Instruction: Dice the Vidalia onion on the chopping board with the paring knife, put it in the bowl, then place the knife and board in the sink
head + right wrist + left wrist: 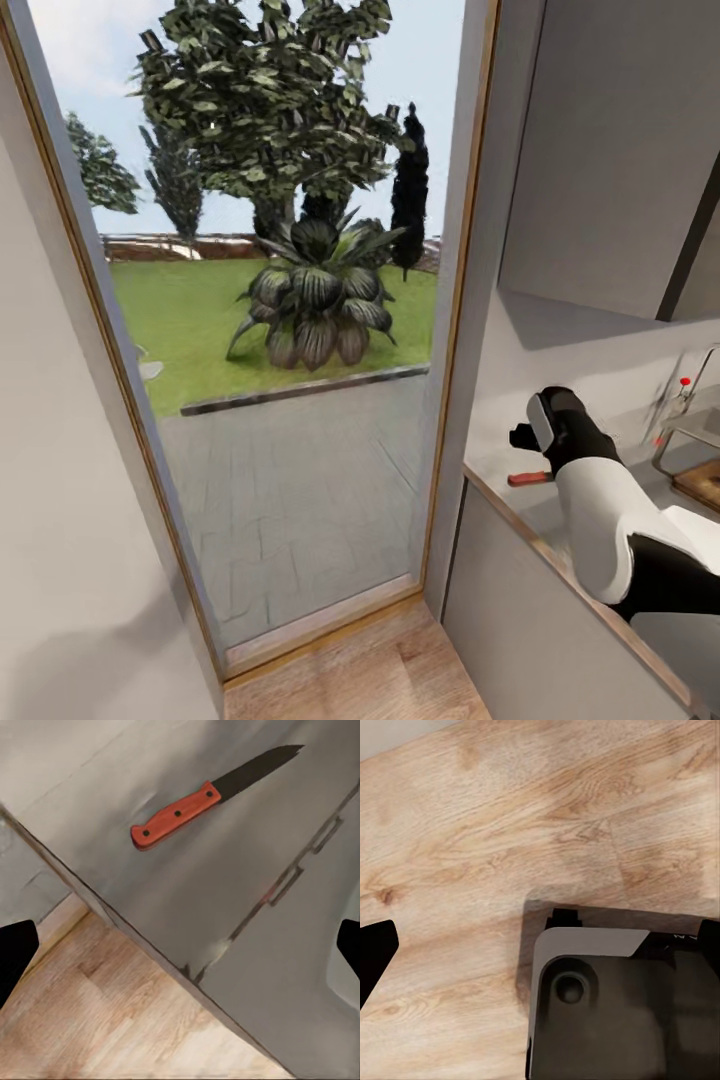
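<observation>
A glass door shows a garden plant outside.

One red-handled paring knife with a dark pointed blade, lying flat on one smooth grey countertop slab; the handle shows three dark rivets. One brown wooden chopping board, only a corner in frame. One chrome tap with a red knob. One white-and-black robot arm in the head view. One tall glass door with a thin wooden frame. Outside: one broad-leaved dark green plant, one slim dark cypress, one large leafy tree. One light wood-plank floor. One grey robot base part with one round recess.
</observation>
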Motion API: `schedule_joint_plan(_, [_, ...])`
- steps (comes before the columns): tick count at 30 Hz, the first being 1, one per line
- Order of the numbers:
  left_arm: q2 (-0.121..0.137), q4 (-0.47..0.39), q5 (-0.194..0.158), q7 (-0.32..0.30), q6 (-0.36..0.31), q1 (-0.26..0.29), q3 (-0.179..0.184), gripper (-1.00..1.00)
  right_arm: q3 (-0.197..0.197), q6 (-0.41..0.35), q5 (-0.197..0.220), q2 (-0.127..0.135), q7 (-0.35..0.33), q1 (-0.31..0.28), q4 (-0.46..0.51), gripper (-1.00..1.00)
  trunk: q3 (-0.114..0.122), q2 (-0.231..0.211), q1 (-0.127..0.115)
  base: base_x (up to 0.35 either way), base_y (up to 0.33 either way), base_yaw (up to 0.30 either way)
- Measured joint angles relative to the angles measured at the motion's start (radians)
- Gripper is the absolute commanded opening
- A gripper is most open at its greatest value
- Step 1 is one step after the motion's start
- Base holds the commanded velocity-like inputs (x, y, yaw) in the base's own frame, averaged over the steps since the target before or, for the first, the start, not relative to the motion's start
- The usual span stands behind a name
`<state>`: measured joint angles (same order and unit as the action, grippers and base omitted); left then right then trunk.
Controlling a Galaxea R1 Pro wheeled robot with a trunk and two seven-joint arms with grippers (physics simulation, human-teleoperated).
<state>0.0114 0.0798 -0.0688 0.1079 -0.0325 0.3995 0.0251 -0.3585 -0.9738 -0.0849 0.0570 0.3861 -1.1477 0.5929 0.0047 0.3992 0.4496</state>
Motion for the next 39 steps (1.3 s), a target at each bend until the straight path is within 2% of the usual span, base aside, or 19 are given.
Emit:
schedule_joint_plan(2, [0.000, 0.000, 0.000, 0.001, 0.000, 0.000, 0.001, 1.00, -0.024, 0.003, 0.005, -0.003, -0.001, 0.000, -0.023, 1.00, 0.000, 0.000, 0.000, 0.000, 0.000, 0.000])
schedule_joint_plan(5, [-0.002, 0.000, 0.000, 0.002, 0.000, 0.000, 0.001, 1.00, -0.128, 0.019, 0.008, -0.009, 0.011, 0.000, -0.061, 1.00, 0.000, 0.000, 0.000, 0.000, 0.000, 0.000])
schedule_joint_plan(8, [-0.003, 0.000, 0.000, 0.005, 0.001, 0.000, 0.001, 1.00, -0.159, 0.037, 0.010, -0.021, 0.061, 0.000, -0.074, 1.00, 0.000, 0.000, 0.000, 0.000, -0.007, 0.000])
schedule_joint_plan(12, [-0.004, -0.001, 0.000, 0.002, 0.004, 0.000, 0.000, 1.00, -0.171, 0.065, 0.011, -0.049, 0.128, 0.000, -0.080, 1.00, 0.000, 0.000, 0.000, 0.000, -0.016, 0.000])
schedule_joint_plan(15, [-0.005, -0.003, 0.001, 0.001, 0.010, 0.000, 0.000, 1.00, -0.174, 0.077, 0.011, -0.058, 0.154, 0.001, -0.082, 1.00, 0.000, 0.000, 0.000, 0.000, -0.004, 0.000])
schedule_joint_plan(28, [0.010, -0.003, 0.003, 0.001, 0.014, 0.000, 0.000, 1.00, -0.178, 0.080, 0.006, -0.052, 0.171, 0.001, -0.081, 1.00, 0.000, 0.000, 0.000, 0.000, 0.000, 0.000])
schedule_joint_plan(30, [0.010, -0.003, 0.003, 0.001, 0.014, 0.000, 0.001, 1.00, -0.178, 0.081, 0.005, -0.053, 0.180, 0.001, -0.081, 1.00, -0.001, 0.000, 0.000, 0.000, 0.000, 0.000])
schedule_joint_plan(34, [0.010, -0.003, 0.003, 0.001, 0.014, 0.000, 0.000, 1.00, -0.176, 0.084, 0.006, -0.060, 0.242, 0.001, -0.081, 1.00, -0.005, 0.000, 0.000, 0.000, 0.000, 0.000])
schedule_joint_plan(39, [0.010, -0.003, 0.003, 0.001, 0.014, 0.000, 0.000, 1.00, -0.176, 0.084, 0.007, -0.060, 0.255, 0.001, -0.081, 1.00, -0.013, 0.000, 0.000, 0.000, 0.000, 0.000])
